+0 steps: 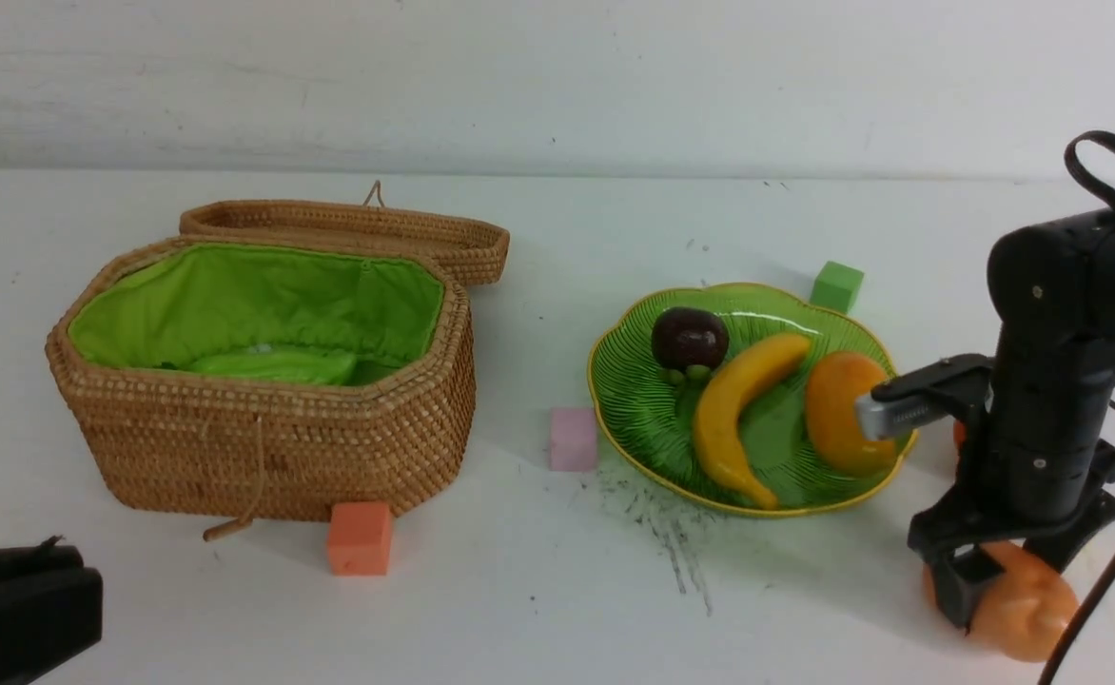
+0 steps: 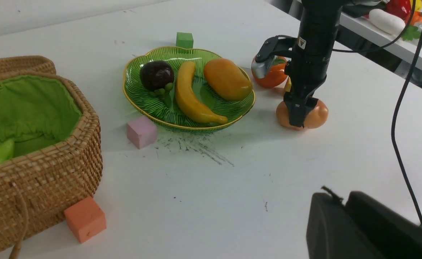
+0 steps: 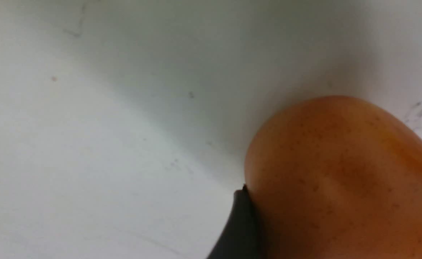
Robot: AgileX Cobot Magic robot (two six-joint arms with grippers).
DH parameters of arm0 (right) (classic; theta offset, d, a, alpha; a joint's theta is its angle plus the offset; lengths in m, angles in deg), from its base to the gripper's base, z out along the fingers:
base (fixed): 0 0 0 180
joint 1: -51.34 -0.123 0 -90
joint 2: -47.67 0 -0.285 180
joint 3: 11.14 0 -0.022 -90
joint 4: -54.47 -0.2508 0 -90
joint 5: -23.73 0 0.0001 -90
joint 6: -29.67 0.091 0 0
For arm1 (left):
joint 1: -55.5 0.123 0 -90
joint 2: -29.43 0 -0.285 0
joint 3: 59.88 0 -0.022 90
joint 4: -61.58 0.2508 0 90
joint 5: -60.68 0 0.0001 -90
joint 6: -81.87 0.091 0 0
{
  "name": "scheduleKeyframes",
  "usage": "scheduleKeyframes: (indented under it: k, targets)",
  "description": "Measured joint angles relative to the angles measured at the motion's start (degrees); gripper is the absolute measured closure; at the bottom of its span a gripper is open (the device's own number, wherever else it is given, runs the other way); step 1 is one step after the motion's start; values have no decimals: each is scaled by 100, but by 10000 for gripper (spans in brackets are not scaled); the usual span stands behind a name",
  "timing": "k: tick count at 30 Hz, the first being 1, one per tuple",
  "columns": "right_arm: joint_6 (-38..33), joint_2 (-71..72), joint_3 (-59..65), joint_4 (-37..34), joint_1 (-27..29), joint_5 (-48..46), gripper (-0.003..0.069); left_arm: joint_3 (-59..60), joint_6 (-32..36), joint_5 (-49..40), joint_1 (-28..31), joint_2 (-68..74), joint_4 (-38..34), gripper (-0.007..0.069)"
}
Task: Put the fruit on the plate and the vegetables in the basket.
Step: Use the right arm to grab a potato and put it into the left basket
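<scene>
- Two arms show in the front view; the right arm (image 1: 1043, 419) stands nearly upright at about 4 o'clock on the table (image 1: 519, 590), its black wrist bent straight down
- Its right gripper (image 1: 1007, 585) reaches down over the potato (image 1: 1024, 618) with fingers on either side of it; in the right wrist view one dark fingertip (image 3: 238, 223) touches the potato's flank and the other finger is out of frame, so I cannot tell whether the grip has closed
- Tan-orange, lumpy and finely speckled, the potato rests on the table at 4 o'clock from the plate (image 1: 643, 400), apart from its rim
- Low at 8 o'clock in the front view, the left gripper (image 1: 15, 609) shows only as a black block; it is closed
- On the green ribbed plate lie the dark mangosteen (image 1: 689, 336) at 11 o'clock, the banana (image 1: 729, 400) across the middle, and the mango (image 1: 838, 414) at 3 o'clock
- Just past the plate's 3 o'clock rim sits the persimmon (image 2: 272, 73), on the table and partly hidden by the right arm
- At 9 o'clock from the plate, well apart, stands the wicker basket (image 1: 263, 447), its lid (image 1: 348, 224) swung back and the green lining exposed
</scene>
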Motion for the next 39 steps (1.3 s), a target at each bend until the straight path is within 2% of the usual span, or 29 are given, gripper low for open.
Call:
scheduleKeyframes:
  k: [8, 15, 21, 25, 29, 34, 39]
  targets:
    - [624, 1030, -369, -281, -4, -383, 34, 0, 0, 0, 0, 0, 0, 564]
    - [640, 1766, -752, -1133, -77, -248, 34, 0, 0, 37, 0, 0, 0, 560]
    - [574, 1752, -859, -1404, -555, 400, 34, 0, 0, 134, 0, 0, 101, 554]
    - [471, 1547, -1163, -1479, -1065, 771, 34, 0, -156, 210, 0, 0, 650, 554]
    - [142, 1202, -1861, -1635, -1686, 1236, 34, 0, -948, 255, 0, 0, 1808, 554]
    - [-370, 373, -3127, -1908, -2434, 1847, 34, 0, -2753, 141, 0, 0, 3676, 554]
    - [-850, -686, -4302, -2105, -2922, 2417, 34, 0, -3964, -82, 0, 0, 4631, 554]
